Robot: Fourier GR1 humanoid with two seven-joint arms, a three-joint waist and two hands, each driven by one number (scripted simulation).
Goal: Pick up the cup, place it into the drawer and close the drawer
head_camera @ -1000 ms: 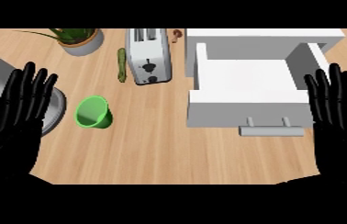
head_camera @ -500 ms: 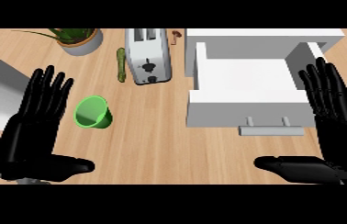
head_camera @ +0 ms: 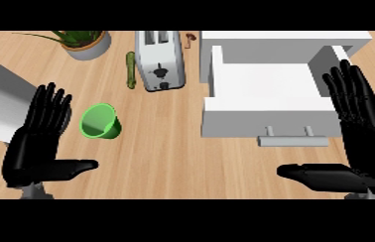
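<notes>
**Both hands open, cup not yet picked up**

The left hand (head_camera: 40,137) is showing at about eight o'clock in the head view, fingers straight and spread, thumb stretching toward the centre, and it is holding nothing. Just beside its fingertips, toward three o'clock from them, the green cup (head_camera: 99,122) is standing on the wooden counter (head_camera: 168,161), mouth facing up; the two appear to be apart, though the gap is narrow and contact is hard to rule out.

The right hand (head_camera: 351,132) is sitting at about four o'clock, equally flat and empty, its fingers overlapping the right wall of the white drawer (head_camera: 264,94). The drawer is pulled out and open, its grey handle (head_camera: 293,141) pointing toward six o'clock, with nothing visible inside.

Farther out, a silver toaster (head_camera: 159,62) is lying at twelve o'clock with a slim green vegetable, possibly a cucumber (head_camera: 132,70), beside it, and a potted plant (head_camera: 84,41) is occupying eleven o'clock.

Judging by this, no step is done: grasping the cup, lowering it into the drawer and pushing the drawer shut are all remaining.
</notes>
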